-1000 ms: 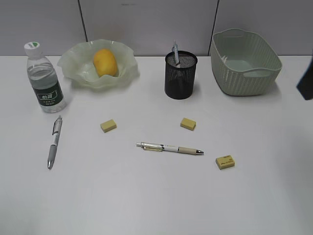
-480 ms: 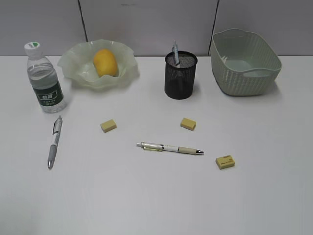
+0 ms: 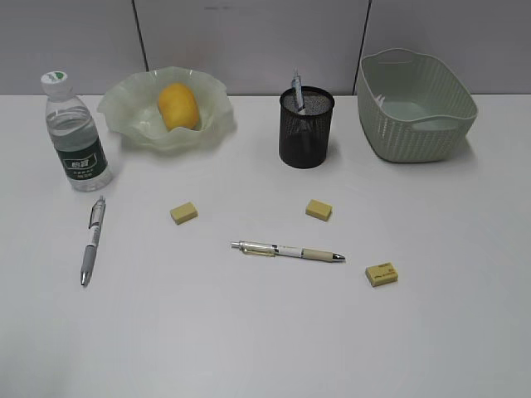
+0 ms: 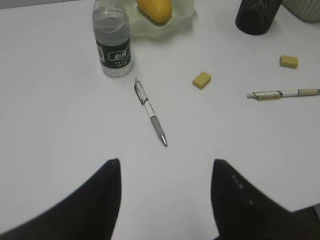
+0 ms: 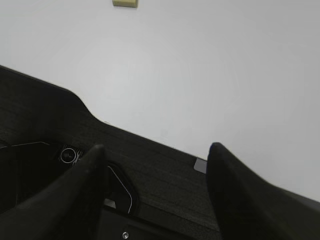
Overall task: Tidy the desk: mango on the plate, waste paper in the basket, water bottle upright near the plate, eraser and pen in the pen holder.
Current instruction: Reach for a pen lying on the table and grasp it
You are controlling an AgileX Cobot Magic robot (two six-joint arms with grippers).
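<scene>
Pens and erasers remain loose on the surface [image 3: 249, 332]. Left claw [image 4: 165, 200] hangs wide and empty, nearest the grey pen [image 4: 150, 111] beside the water bottle [image 4: 112, 37]; best to close across its barrel. Right claw [image 5: 155, 190] is wide too. Pen holder [image 3: 306, 126] stands unobstructed.
</scene>
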